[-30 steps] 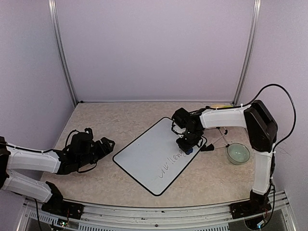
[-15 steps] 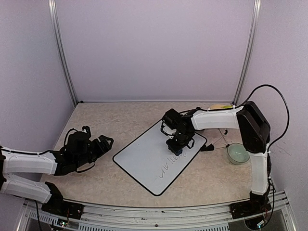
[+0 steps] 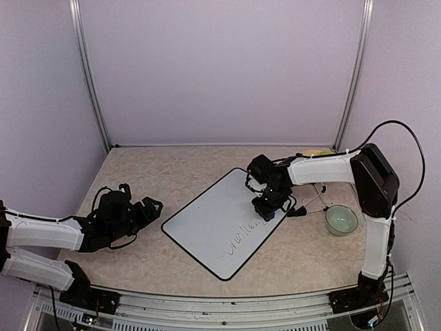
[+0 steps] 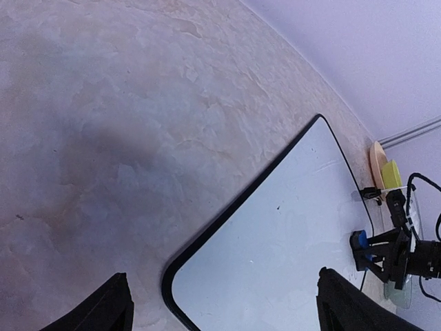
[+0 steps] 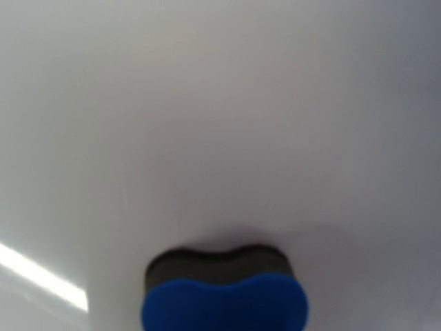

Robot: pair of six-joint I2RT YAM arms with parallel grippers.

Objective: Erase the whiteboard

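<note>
The whiteboard (image 3: 204,222) lies flat on the table, turned like a diamond, with dark handwriting (image 3: 241,238) along its near right side. My right gripper (image 3: 267,207) stands over the board's right corner, shut on a blue eraser (image 3: 271,215) with a black pad. In the right wrist view that eraser (image 5: 225,296) presses on the glossy whiteboard (image 5: 220,103); the fingers themselves are out of frame. My left gripper (image 3: 148,207) hovers open left of the board. Its wrist view shows the whiteboard (image 4: 289,234) corner between the spread jaws of the left gripper (image 4: 221,273), with nothing held.
A pale green bowl (image 3: 341,221) sits right of the board, with a thin black wire stand (image 3: 310,203) between them. A plate with something yellow (image 3: 315,153) is at the back right. Purple walls and metal posts close in the table.
The right gripper slid the eraser left across the board, then back to the right corner. The left gripper stayed open, shifting only slightly.
</note>
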